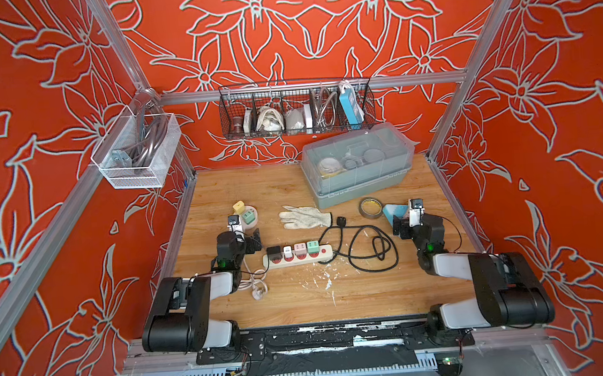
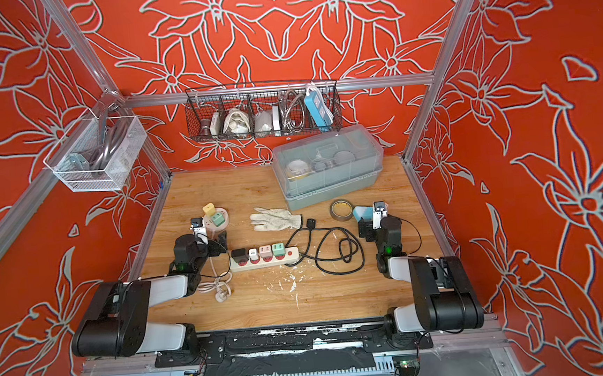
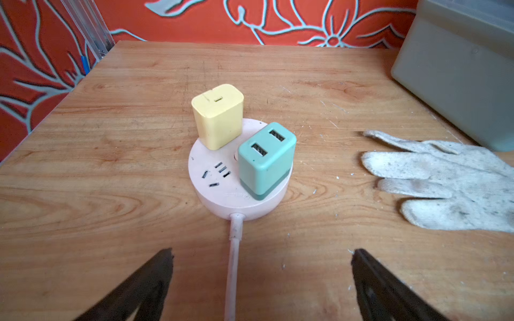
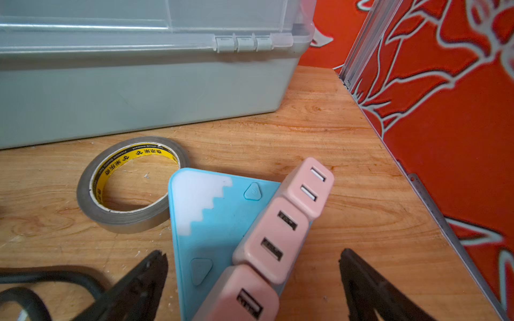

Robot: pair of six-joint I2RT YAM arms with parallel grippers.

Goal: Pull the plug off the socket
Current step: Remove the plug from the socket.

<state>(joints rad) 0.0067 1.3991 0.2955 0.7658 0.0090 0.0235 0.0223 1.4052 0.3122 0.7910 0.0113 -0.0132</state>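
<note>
Three sockets lie on the wooden table. A round pink socket (image 3: 205,194) (image 1: 249,218) carries a yellow plug (image 3: 218,119) and a green plug (image 3: 265,158). My left gripper (image 3: 262,251) (image 1: 251,240) stands open just short of it, its pink cable (image 3: 233,264) running between the fingers. A white power strip (image 1: 297,259) (image 2: 265,261) in the middle holds several plugs. A blue triangular socket (image 4: 205,219) (image 1: 396,211) bears three pink plugs (image 4: 274,239). My right gripper (image 4: 253,252) (image 1: 401,227) is open, its fingers either side of the nearest pink plug without touching.
A dirty white glove (image 1: 305,217) and a tape roll (image 1: 370,207) lie mid-table. A grey lidded box (image 1: 358,166) stands at the back right. A black cable (image 1: 366,246) coils right of the strip. A wire basket (image 1: 296,109) hangs on the back wall.
</note>
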